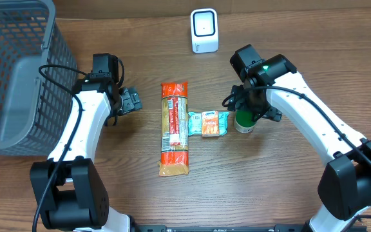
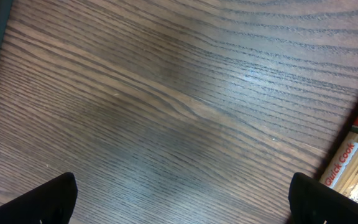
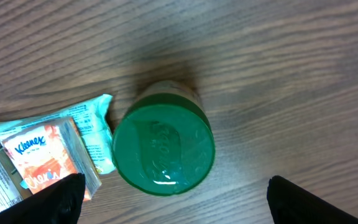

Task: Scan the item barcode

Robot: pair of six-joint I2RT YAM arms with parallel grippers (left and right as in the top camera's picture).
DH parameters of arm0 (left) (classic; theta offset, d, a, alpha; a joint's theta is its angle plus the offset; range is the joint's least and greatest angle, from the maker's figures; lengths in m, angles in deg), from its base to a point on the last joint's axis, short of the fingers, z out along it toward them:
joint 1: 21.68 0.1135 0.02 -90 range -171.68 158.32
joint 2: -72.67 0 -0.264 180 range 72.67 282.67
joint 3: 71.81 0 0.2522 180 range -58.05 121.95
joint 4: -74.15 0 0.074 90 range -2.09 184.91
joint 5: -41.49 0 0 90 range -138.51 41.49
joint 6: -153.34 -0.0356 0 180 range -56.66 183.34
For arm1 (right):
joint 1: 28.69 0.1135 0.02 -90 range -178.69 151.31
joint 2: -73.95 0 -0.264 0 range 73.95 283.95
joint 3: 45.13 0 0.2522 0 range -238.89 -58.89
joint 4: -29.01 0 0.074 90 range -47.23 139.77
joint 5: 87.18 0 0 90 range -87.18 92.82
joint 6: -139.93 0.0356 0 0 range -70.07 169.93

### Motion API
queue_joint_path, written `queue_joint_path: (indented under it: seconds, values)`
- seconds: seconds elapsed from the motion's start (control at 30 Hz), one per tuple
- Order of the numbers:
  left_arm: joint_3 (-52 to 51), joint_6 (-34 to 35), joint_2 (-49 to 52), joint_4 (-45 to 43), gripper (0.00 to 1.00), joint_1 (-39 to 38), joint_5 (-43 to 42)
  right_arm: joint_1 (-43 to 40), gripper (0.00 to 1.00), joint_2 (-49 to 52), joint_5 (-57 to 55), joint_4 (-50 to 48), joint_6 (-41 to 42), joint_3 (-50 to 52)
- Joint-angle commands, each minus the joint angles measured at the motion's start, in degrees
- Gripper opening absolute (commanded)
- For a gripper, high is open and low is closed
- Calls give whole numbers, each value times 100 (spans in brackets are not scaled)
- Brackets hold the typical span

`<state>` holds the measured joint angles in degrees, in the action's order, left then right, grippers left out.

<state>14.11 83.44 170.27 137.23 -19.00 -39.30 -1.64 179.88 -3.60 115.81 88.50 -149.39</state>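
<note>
The jar with the green lid [image 3: 163, 149] stands on the table right under the right gripper [image 3: 176, 202], between its two fingers. It is closer to the finger on the side of the tissue pack [image 3: 48, 155]. These fingers are spread wide and hold nothing.

The jar looks small, round and hard, so it is likely light. Its smooth side may slip. I think the best place to hold it is on the sides, just under the lid. I cannot see its barcode.

The left gripper [image 2: 182, 199] is wide open too, with only bare table between its fingers. The spaghetti pack [image 2: 356, 165] lies just past one finger.
</note>
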Motion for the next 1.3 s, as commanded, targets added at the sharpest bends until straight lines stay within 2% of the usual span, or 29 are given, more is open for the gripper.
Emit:
queue_joint_path:
  seconds: [0.0, 0.37, 0.5, 0.6, 0.8, 0.97, 1.27]
  values:
    - [63, -83, -114, -7, 100, -7, -4, -17, 95, -35, -85, -15, 221, 46]
    - [63, -83, -114, -7, 100, -7, -4, -17, 95, -35, 111, -522, 216, 557]
    - [63, -83, -114, -7, 100, -7, -4, -17, 100, -35, 162, -962, 199, 922]
    - [63, -83, -114, -7, 100, -7, -4, 11, 100, -35, 208, -1281, 155, 1180]
    - [63, -83, -114, -7, 100, -7, -4, 9, 99, -35, 201, -1386, 155, 1340]
    - [63, -83, -114, -7, 100, -7, -4, 26, 93, -35, 203, -1510, 157, 1340]
    - [63, -83, -114, -7, 99, -7, -4, 59, 90, -35, 203, -1665, 197, 1342]
